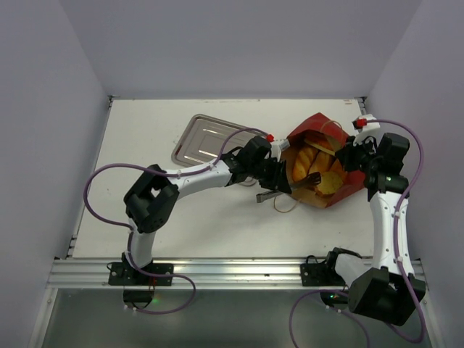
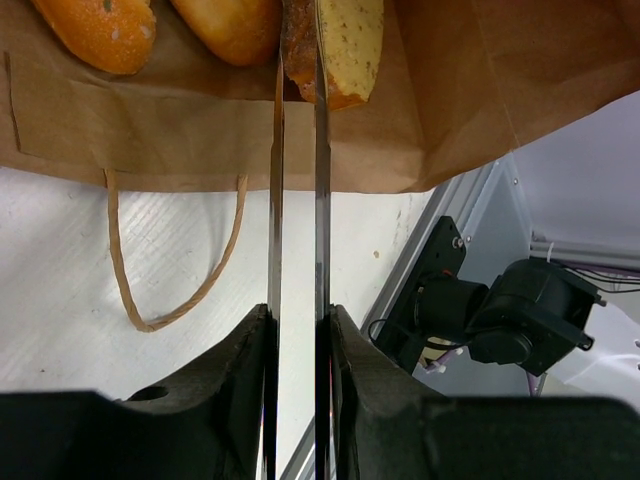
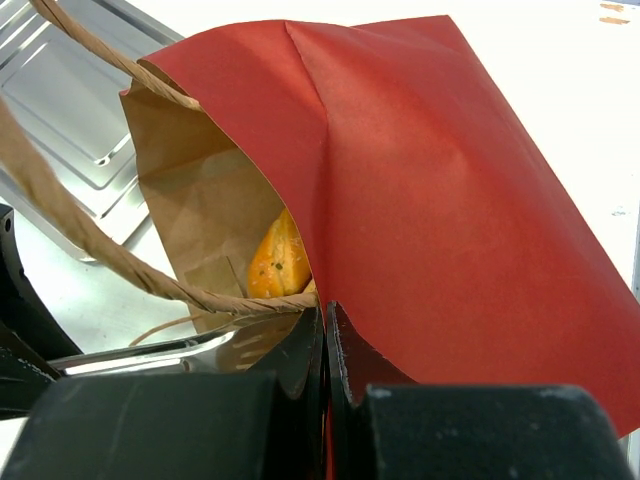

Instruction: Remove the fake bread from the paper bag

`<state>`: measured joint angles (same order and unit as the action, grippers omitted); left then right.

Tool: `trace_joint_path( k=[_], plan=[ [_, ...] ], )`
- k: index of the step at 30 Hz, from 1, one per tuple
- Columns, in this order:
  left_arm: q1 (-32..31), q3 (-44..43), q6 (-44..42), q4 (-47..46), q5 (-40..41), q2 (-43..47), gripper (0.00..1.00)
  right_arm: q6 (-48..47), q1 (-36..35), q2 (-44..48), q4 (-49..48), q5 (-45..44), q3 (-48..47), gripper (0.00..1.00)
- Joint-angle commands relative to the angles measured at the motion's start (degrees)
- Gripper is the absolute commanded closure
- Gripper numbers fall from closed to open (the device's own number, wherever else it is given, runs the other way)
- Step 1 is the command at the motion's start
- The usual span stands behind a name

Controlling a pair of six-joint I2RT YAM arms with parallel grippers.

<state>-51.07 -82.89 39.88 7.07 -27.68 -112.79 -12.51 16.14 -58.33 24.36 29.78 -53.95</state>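
Observation:
The dark-red paper bag (image 1: pixel 317 124) lies on its side right of the table's middle, its tan inside (image 2: pixel 450 100) open toward the left arm. Golden fake breads (image 1: pixel 331 181) fill it. In the left wrist view two loaves (image 2: pixel 100 30) lie left of a toast slice (image 2: pixel 350 40). My left gripper (image 1: pixel 310 178) reaches into the bag's mouth, and the metal tongs it holds are shut on the crust edge of the toast slice. My right gripper (image 1: pixel 351 156) is shut on the bag's red rim (image 3: pixel 430 200), jaws together (image 3: pixel 325 310). Several breads show inside.
A flat steel tray (image 1: pixel 199 138) lies behind and left of the bag, also in the right wrist view (image 3: pixel 70 110). A twine handle (image 2: pixel 130 290) loops onto the white table in front of the bag's mouth. The right arm's base (image 2: pixel 500 310) sits at the table's near edge.

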Motion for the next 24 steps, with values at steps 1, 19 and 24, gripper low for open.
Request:
trace_joint_path(
  k=[1, 19, 24],
  plan=[
    [0.09, 0.19, -0.33, -0.31, -0.27, 3.80, 0.90, 1.09, -0.06, 1.55, -1.33, 0.89, 0.52, 1.00],
    [4.31, 14.07, -1.47, -1.01, 1.40, 20.85, 1.00, 2.05, 0.03, 2.60, -2.56, -0.34, 1.40, 1.00],
    [6.94, 18.20, -3.66, 1.71, 0.44, 26.30, 1.00, 2.14, 0.03, 2.87, -2.74, -0.42, 1.48, 1.00]
  ],
)
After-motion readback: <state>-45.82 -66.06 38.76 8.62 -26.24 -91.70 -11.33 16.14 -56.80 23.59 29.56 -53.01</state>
